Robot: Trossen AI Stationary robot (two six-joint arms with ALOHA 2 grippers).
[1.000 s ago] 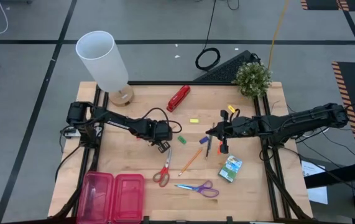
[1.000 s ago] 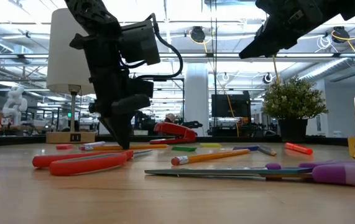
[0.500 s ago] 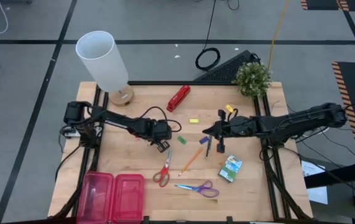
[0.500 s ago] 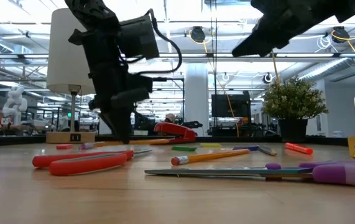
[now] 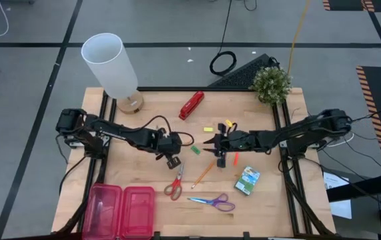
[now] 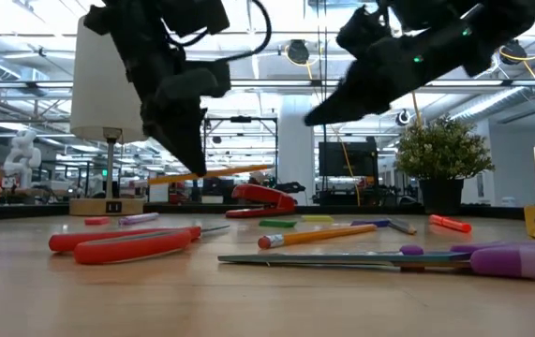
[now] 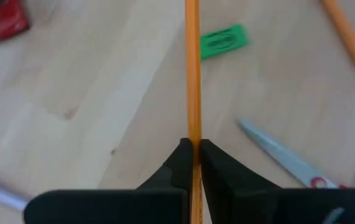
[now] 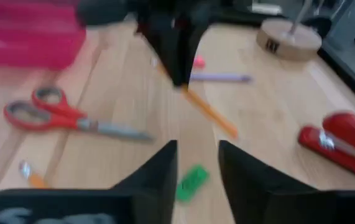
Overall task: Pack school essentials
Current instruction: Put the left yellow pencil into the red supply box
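Note:
My left gripper (image 5: 172, 160) hangs over the table's middle, shut on an orange pencil (image 6: 220, 172) that it holds above the wood. My right gripper (image 5: 211, 143) hovers open just to its right, pointing at it, with nothing between its fingers (image 8: 158, 174). On the table lie a second orange pencil (image 5: 203, 175), red-handled scissors (image 5: 175, 183), purple-handled scissors (image 5: 211, 201), a green eraser (image 5: 195, 150), a yellow eraser (image 5: 208, 129) and the green-yellow crayon box (image 5: 247, 180). My left gripper pinches the pencil's shaft (image 7: 193, 134) between its two fingertips, nearer the middle than either end. The fingers come from above, pointing down, and lie across the pencil. The pencil hangs almost level, clear of the table, its long end (image 6: 258, 169) reaching toward my right gripper.
An open pink box (image 5: 122, 210) sits at the near left corner. A white lamp (image 5: 113, 67) stands at the far left, a red stapler (image 5: 191, 105) at the far middle, a potted plant (image 5: 270, 83) at the far right.
My left gripper has risen from the table with the orange pencil, which is now lifted clear and almost level. My right gripper has moved toward the table's left edge and down, closer to the left gripper.

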